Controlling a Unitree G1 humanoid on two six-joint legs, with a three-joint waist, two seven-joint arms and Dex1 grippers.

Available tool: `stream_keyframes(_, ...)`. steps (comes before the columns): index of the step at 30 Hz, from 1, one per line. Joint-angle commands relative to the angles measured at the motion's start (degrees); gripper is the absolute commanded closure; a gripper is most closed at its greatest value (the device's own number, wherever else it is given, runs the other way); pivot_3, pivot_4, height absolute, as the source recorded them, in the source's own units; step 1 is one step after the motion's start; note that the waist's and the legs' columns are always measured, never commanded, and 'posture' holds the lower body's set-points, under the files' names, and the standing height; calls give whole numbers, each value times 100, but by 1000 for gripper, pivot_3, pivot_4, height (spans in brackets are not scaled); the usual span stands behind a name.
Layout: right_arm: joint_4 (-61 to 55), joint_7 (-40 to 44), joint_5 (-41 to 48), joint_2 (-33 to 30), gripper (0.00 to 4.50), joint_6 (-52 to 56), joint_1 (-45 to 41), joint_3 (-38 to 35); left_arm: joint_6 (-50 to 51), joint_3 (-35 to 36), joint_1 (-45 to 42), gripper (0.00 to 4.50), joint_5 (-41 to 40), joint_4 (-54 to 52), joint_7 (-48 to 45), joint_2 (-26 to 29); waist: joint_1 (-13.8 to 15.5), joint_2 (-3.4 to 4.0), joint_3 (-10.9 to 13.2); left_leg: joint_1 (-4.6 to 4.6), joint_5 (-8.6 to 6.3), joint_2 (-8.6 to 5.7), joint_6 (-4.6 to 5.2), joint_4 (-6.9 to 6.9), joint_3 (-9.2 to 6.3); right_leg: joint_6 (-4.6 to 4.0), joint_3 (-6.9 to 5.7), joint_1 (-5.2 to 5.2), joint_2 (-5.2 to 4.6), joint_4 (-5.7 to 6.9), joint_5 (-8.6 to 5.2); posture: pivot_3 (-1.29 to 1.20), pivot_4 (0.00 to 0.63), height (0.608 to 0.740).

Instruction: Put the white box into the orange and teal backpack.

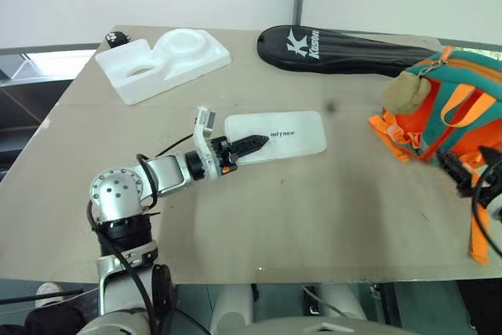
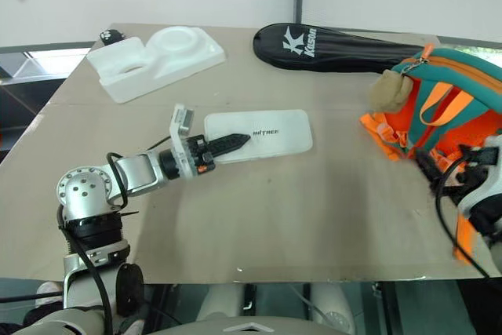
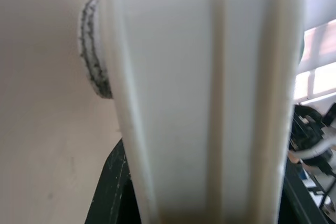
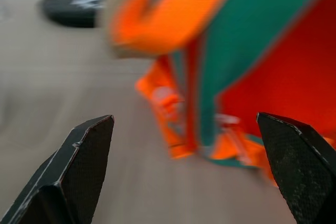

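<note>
Left eye view: my left claw (image 1: 252, 144) pinches the flat white plastic box (image 1: 276, 136) mid-tabletop; the teal-and-orange fabric backpack (image 1: 447, 107) sits at three o'clock (right claw (image 4: 189, 166) spread). Next, carry it over.

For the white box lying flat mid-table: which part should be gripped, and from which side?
Grip the short end of the white box nearest the left gripper, coming in low from the robot's left. The box is thin and lies flat, its long axis running across the table, so one finger goes over the lid and one under the edge, as here.
</note>
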Motion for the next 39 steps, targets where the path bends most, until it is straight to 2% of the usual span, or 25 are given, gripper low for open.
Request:
stream_keyframes(1, 654, -463, -4, -4, 222, -128, -972, 303, -218, -75, -199, 3417, 82, 9, -282, 37, -66, 4, 3, -2, 0, 0, 0, -2, 0, 1, 3, -3, 4, 0, 0, 0, 150, 740)
stream_keyframes(4, 1174, -580, -334, -86, 222, -386, -1457, 838, -261, -89, -177, 3417, 106, -48, -315, 53, -53, 4, 2, -6, 0, 1, 0, -9, -2, 7, 8, -12, 10, 1, 4, 0, 150, 740)
stream_keyframes(8, 1824, -501, -365, -22, 222, -701, -1996, 1194, -328, -11, -50, 3417, 35, -228, -237, 72, -30, 7, 5, -15, 0, 1, 0, -20, -5, 23, 1, -17, 10, -2, 11, 0, 150, 740)
stream_keyframes(9, 2008, -506, -502, -52, 458, -850, -2090, 1341, -356, 5, 5, 3417, 33, -284, -221, 79, -29, 7, 5, -17, 0, 1, 0, -19, -2, 24, 3, -17, 9, -6, 11, 0, 150, 740)
stream_keyframes(11, 2356, -429, -747, -129, 1061, -1196, -2230, 1581, -411, 29, 132, 3417, 25, -433, -191, 84, -35, 7, 5, -19, 0, 1, 0, -19, 0, 26, 5, -16, 9, -10, 11, 0, 150, 740)
stream_keyframes(14, 2682, -165, -1127, -325, 2394, -1780, -2295, 1961, -523, 109, 278, 3417, -72, -593, -74, 43, -37, 8, 6, -17, 0, 1, 0, -19, 4, 28, 7, -17, 8, -8, 10, 0, 150, 740)
stream_keyframes(16, 2836, 39, -1208, -377, 3543, -2071, -2348, 2131, -596, 121, 355, 3417, -79, -668, -37, 49, -39, 8, 6, -15, 0, 1, 0, -19, 2, 27, 6, -17, 8, -5, 10, 0, 150, 740)
stream_keyframes(18, 3010, 252, -1237, -427, 4353, -2262, -2431, 2284, -705, 100, 437, 3417, 6, -753, -63, 57, -41, 8, 6, -13, 0, 2, 0, -19, 3, 27, 6, -17, 9, -3, 10, 0, 150, 740)
stream_keyframes(21, 3189, 744, -1184, -488, 4454, -2590, -2624, 2504, -1093, 116, 487, 3417, 258, -851, -154, 26, -51, 9, 7, -12, 0, 2, 0, -15, 5, 27, 10, -16, 9, -3, 11, 0, 150, 740)
stream_keyframes(26, 3006, 1929, -391, -390, 4454, -2643, -3238, 2859, -1920, 60, 534, 3417, 1039, -884, -452, 238, -83, 21, 15, -7, 0, 4, 0, -15, 9, 27, 18, -17, 13, -2, 12, 0, 150, 740)
stream_keyframes(33, 2900, 2741, 647, -185, 4454, -2081, -4042, 3374, -2643, 145, 461, 3417, 1835, -734, -844, 594, -45, 26, 25, -18, 0, 8, 0, -30, 10, 26, 13, -25, 16, -13, 11, 0, 150, 740)
stream_keyframes(39, 2611, 3287, 957, -311, 4454, -1751, -4044, 3937, -3100, 432, 762, 3417, 2176, -1146, -1240, 1051, -30, 26, 39, -23, 0, 9, 0, -38, 14, 27, 7, -26, 10, -24, 11, 0, 150, 740)
